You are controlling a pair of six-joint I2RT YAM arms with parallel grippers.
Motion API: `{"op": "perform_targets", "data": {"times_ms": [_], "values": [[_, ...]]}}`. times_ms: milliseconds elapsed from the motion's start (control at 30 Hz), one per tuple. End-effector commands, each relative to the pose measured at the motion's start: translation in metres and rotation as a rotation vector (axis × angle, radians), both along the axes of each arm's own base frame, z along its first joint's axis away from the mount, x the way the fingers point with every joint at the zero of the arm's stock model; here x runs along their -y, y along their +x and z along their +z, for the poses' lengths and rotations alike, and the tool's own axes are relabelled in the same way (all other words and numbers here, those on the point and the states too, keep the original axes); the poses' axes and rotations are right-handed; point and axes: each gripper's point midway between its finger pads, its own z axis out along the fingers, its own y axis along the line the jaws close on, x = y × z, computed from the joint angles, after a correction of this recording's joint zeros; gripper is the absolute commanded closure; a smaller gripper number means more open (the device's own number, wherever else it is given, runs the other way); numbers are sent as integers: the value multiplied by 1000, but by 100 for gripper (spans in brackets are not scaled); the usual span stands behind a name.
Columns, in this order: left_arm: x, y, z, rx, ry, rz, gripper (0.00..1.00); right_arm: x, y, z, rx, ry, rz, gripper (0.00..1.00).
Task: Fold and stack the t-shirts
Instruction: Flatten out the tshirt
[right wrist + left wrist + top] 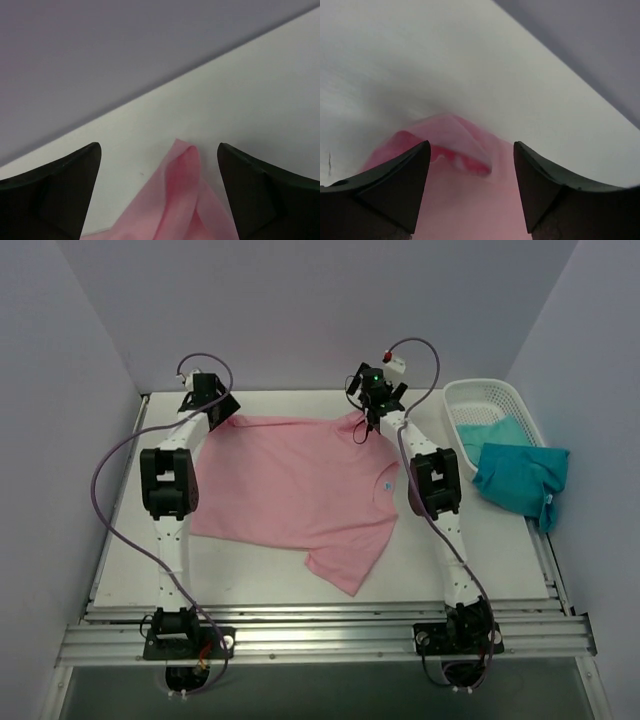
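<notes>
The pink t-shirt [290, 485] lies spread flat on the table [480, 550], one sleeve pointing toward the near edge. Its small blue neck label [389, 483] shows just beside the right arm. That arm covers part of the shirt's right edge, and the left arm covers its left edge.

The left tool [471, 150] is low at the shirt's far left corner. Its fingers [400, 185] stand apart, with pink cloth between them and a rumpled fold just ahead. The fold is blurred, so I cannot tell whether either finger touches it.

The right tool [158, 150] is at the far right corner with its fingers spread wide. A pointed tip of pink cloth sits between them and touches neither finger. Both wrist views cut off the rest of the shirt.

At the right side of the table, the teal t-shirts [520, 475] are bunched together. One lies inside the white basket [470, 395] and one hangs over its near rim. Folds hide how many there are.
</notes>
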Motion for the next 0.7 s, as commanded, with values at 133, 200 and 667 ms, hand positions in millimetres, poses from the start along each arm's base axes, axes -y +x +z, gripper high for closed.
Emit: {"op": "perform_targets", "data": {"times_ms": [133, 200, 667], "values": [[-49, 49, 119, 294, -114, 84, 6, -11, 29, 152, 474, 121, 8, 0], [-55, 46, 150, 368, -107, 99, 6, -16, 15, 194, 545, 125, 7, 0], [-74, -129, 157, 275, -99, 353, 6, -1, -157, 117, 155, 111, -71, 0]]}}
